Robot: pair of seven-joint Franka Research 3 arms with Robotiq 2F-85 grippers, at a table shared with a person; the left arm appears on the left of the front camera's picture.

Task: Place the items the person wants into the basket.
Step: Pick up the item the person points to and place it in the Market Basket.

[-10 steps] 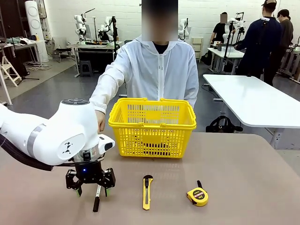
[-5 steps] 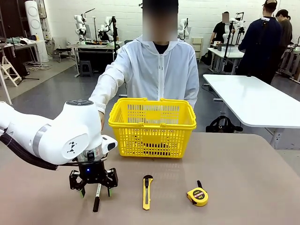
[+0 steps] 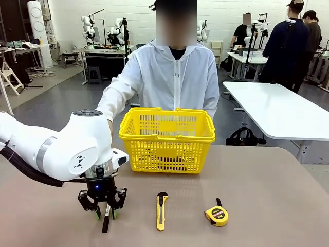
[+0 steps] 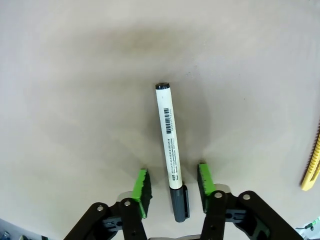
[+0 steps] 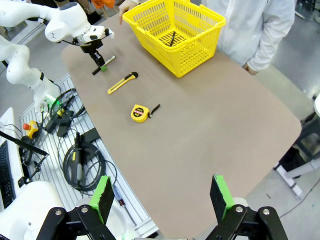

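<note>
Slippage threatens: the left gripper (image 4: 172, 186) straddles the white-barrelled, black-capped marker (image 4: 167, 140) lying on the brown table (image 4: 75, 100), green pads (image 4: 141, 190) not touching, near its capped end, so it could pivot.

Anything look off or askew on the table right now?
Nothing stands out. The marker lies flat between the left tool's pads, uncrushed. The utility knife and tape measure lie flat on the table. The basket stands upright with one pen inside.
</note>
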